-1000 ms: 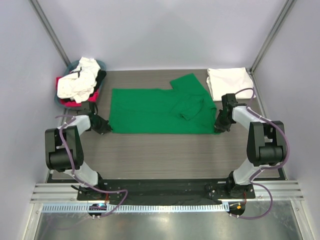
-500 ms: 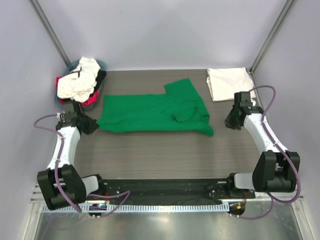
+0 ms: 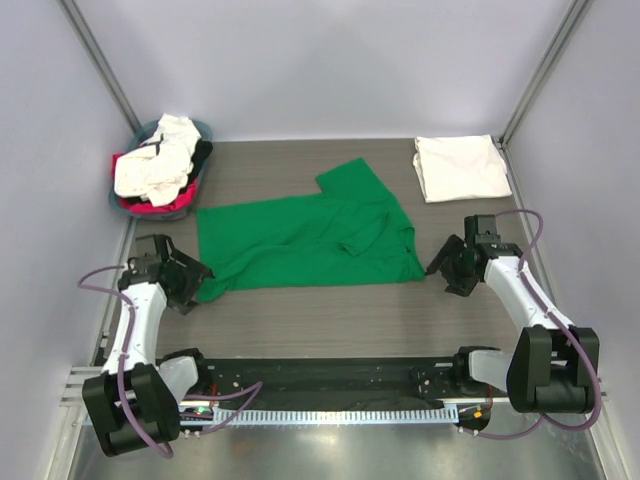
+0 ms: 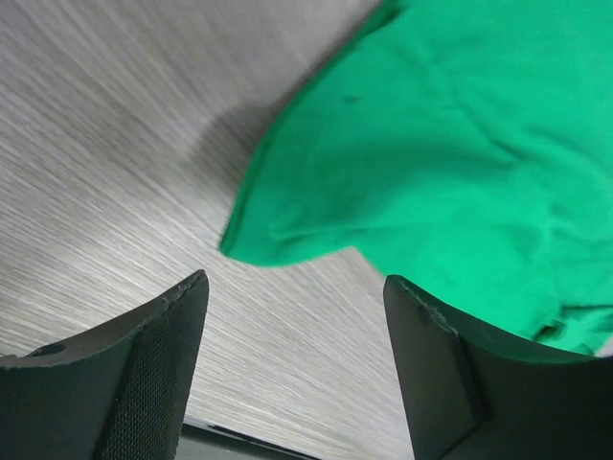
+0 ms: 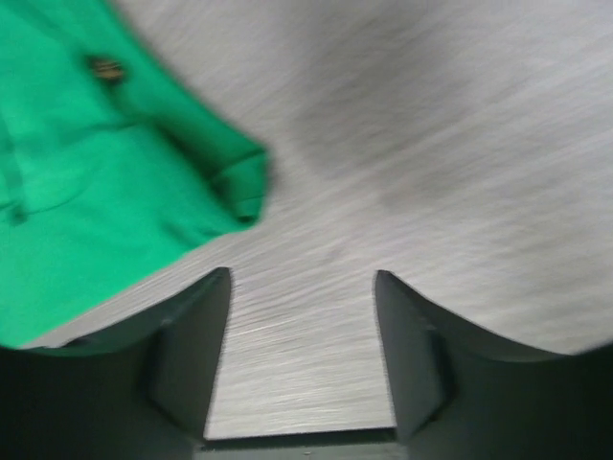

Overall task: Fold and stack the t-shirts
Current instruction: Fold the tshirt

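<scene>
Green shirt (image 3: 310, 240) spread across mid-table, an empty gripper at each near corner.
Bare table (image 3: 330, 310) runs along the shirt's near hem down to the arm bases. A folded white shirt (image 3: 460, 167) fills the far right corner, and a basket (image 3: 201, 128) heaped with shirts (image 3: 155, 168) fills the far left. The left gripper (image 3: 188, 280) sits low by the near-left corner, jaws spread, with cloth just ahead of them. The right gripper (image 3: 445, 268) sits just beside the near-right corner, likewise spread and empty. Both arms bow outward, forearms angling in.
</scene>
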